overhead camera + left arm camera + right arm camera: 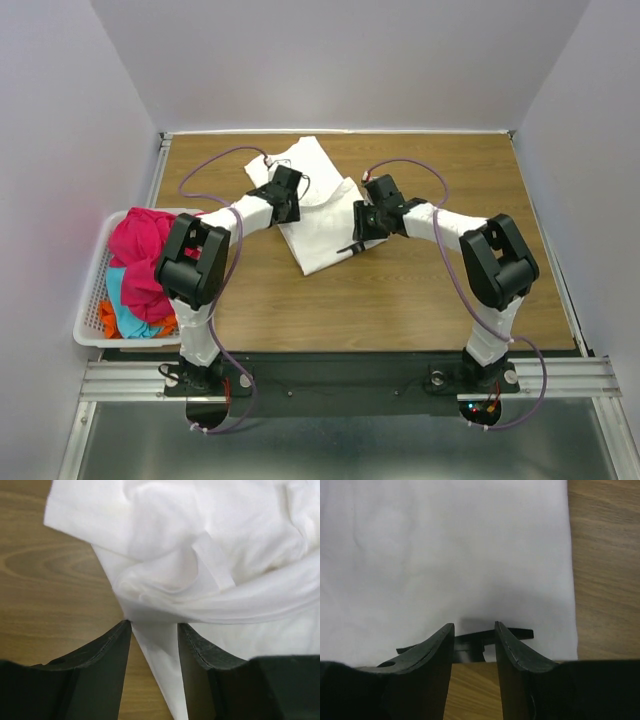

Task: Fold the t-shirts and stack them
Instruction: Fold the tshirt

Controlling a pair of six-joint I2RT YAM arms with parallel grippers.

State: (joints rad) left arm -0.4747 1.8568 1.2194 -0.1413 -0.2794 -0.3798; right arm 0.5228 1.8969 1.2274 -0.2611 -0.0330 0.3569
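Note:
The large white t-shirt (318, 215) lies partly folded and rumpled on the wooden table. My left gripper (287, 196) sits at its left side. In the left wrist view the left gripper (154, 625) is open, with a rumpled fold and an edge of the white shirt (200, 555) running between the fingers. My right gripper (366, 221) sits at the shirt's right side. In the right wrist view it (474, 626) is open and empty, over the flat shirt's (445, 555) near edge and a black mark (470, 639).
A white lattice basket (88, 305) stands at the table's left edge, holding a magenta-pink shirt (140, 245), a cyan one (125, 310) and an orange one (107, 318). Bare wood table (420, 290) lies in front of and to the right of the white shirt.

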